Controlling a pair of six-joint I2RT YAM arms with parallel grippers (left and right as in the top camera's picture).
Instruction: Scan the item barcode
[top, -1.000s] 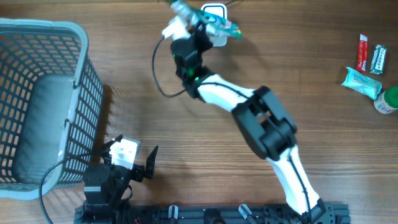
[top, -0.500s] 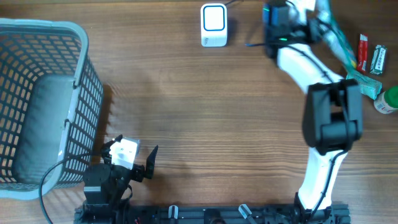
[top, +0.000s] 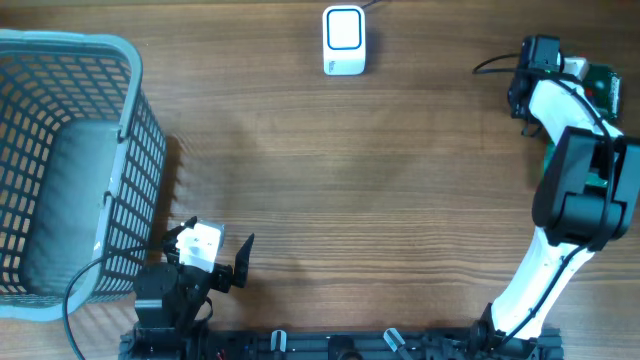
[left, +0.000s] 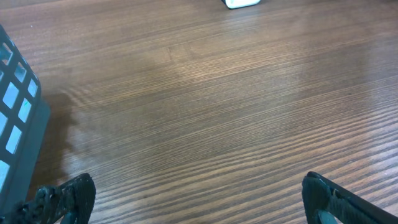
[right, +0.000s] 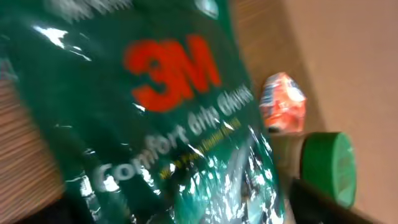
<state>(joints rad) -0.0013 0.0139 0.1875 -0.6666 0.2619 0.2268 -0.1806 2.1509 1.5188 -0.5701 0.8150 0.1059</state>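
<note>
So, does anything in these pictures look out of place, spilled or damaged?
Nothing stands out. The scanner sits upright at the table's far edge and the basket stands intact on the left. The green 3M packet fills the right wrist view, glossy but untorn, beside a green cap.

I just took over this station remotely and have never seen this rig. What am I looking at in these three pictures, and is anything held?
The overhead view looks down on a wooden table with two robot arms. The left pincer sits parked near the grey basket, open and empty; its own camera shows only bare wood between its fingers. The white scanner stands at the far edge. The right arm reaches to the right edge. Its camera is filled by a green 3M packet, with a green-capped bottle beside it. That pincer is opening and no longer grips the packet.
</note>
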